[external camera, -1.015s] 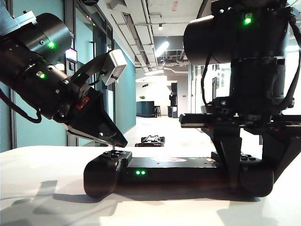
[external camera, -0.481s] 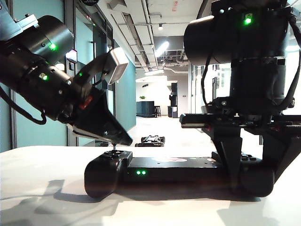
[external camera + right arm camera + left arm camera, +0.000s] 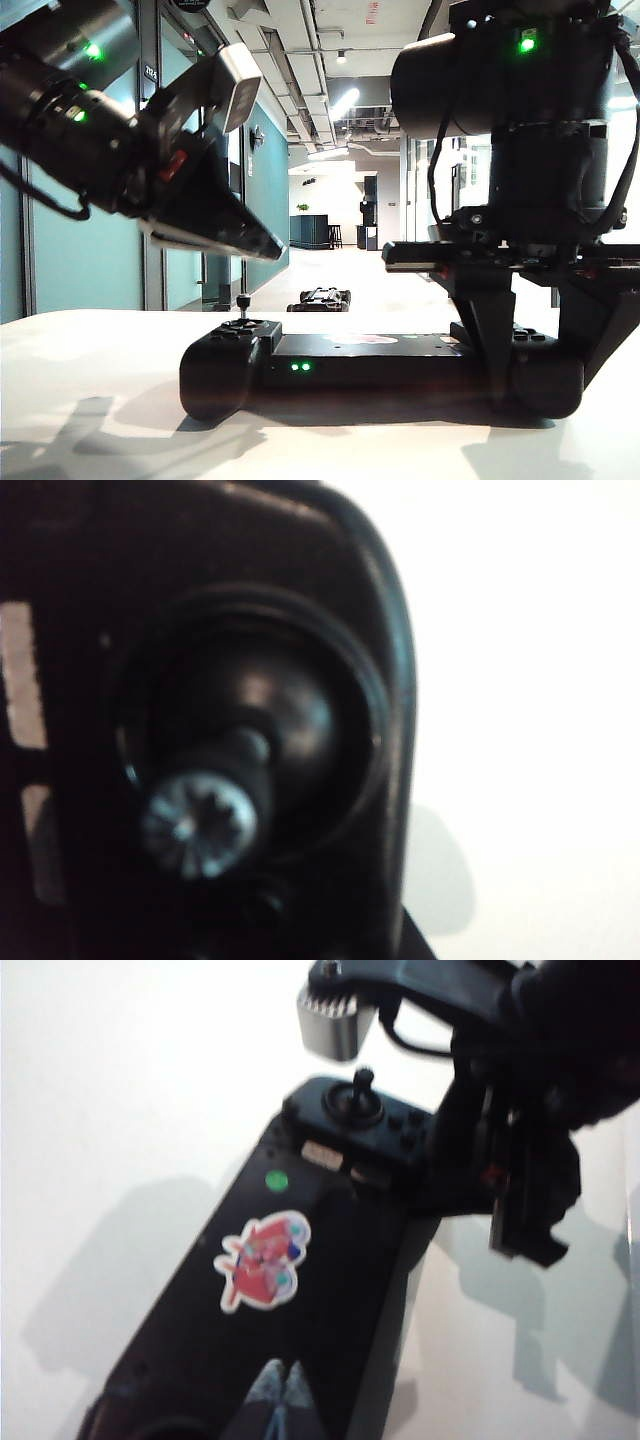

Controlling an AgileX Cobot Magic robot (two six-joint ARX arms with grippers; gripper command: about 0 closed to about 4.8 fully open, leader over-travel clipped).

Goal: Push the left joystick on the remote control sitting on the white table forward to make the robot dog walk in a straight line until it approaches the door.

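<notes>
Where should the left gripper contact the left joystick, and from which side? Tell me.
Probably the rounded cap of the left joystick, from above and the near side: the thin stick stands upright and bare on the remote control. The left gripper, shut, hovers above it; the right gripper clamps the right lobe.

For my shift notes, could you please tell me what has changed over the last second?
The left gripper rose off the left joystick, which now stands clear below it. The right gripper stayed clamped on the remote control; the robot dog stayed put.

Remote control [image 3: 380, 365] on white table [image 3: 90, 400], robot dog [image 3: 322, 298] behind
</notes>
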